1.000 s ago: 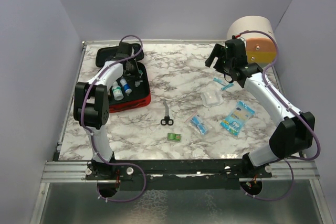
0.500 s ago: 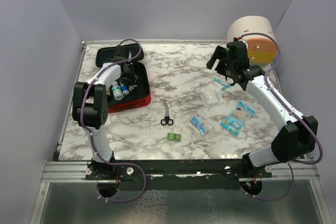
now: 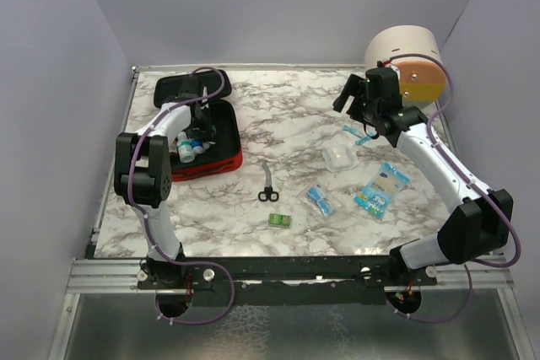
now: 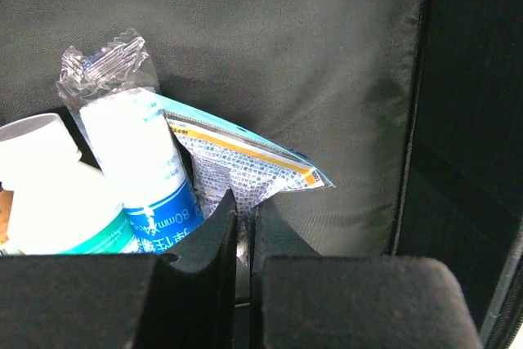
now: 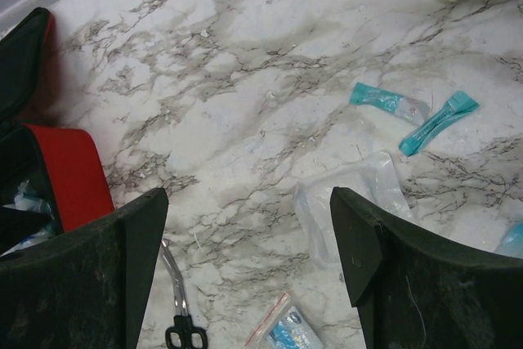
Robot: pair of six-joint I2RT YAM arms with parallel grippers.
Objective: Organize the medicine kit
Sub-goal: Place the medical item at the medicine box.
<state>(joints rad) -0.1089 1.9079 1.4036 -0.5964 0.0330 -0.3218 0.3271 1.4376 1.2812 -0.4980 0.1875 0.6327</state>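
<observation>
Medicine kit point(image 3: 226, 160), open at far left of the desk point(image 3: 287, 120): soft fabric case, probably light and yielding; best taken by its red rim. Left gripper point(image 4: 243, 217) pinches a thin sachet point(image 4: 245, 171) inside; right gripper point(image 5: 248, 202) gapes wide, empty.

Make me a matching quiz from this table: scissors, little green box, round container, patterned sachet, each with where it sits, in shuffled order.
Things:
1 scissors
2 green box
3 round container
4 patterned sachet

Places:
A far right corner
B pinched in the left gripper, inside the medicine kit
C just right of the kit's red wall
D nearest the front edge of the table

Pairs: 1-C, 2-D, 3-A, 4-B
</observation>
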